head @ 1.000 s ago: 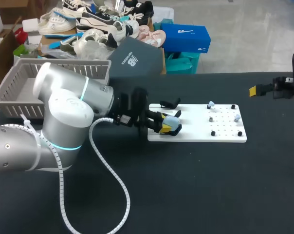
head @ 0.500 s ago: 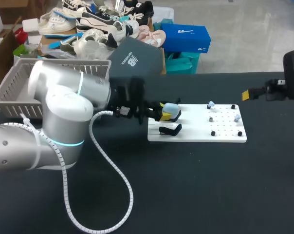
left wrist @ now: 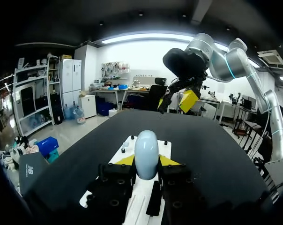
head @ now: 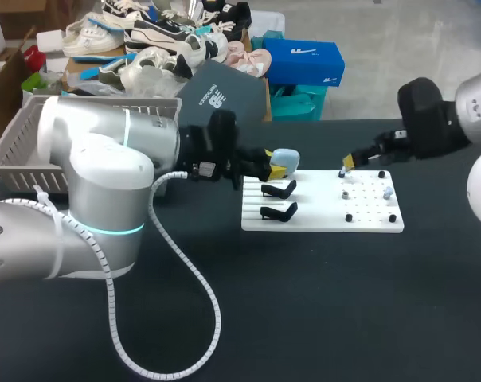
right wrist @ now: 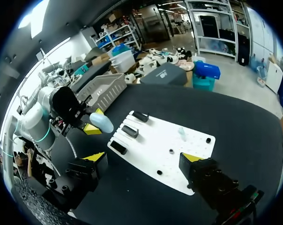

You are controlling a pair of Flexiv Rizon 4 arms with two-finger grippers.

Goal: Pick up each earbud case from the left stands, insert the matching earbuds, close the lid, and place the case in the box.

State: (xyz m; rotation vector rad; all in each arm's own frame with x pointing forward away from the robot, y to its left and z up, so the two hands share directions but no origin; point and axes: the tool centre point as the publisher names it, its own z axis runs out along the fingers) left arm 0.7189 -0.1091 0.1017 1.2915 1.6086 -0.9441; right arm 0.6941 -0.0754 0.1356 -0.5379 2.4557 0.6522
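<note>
Left gripper (left wrist: 146, 162) pinches light blue earbud case (left wrist: 146, 151) from both sides, up off black stands (head: 279, 190). Right gripper (right wrist: 143, 158) wide apart, empty, over white board (head: 320, 222). You hold case level, grip firm. You bring right fingers toward case, go slow.

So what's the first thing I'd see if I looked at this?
Probably the pale blue earbud case, pinched in the left claw, up in the air by the white board's end with the black stands. Next, the right claw, open, hanging over the board's other end.
</note>
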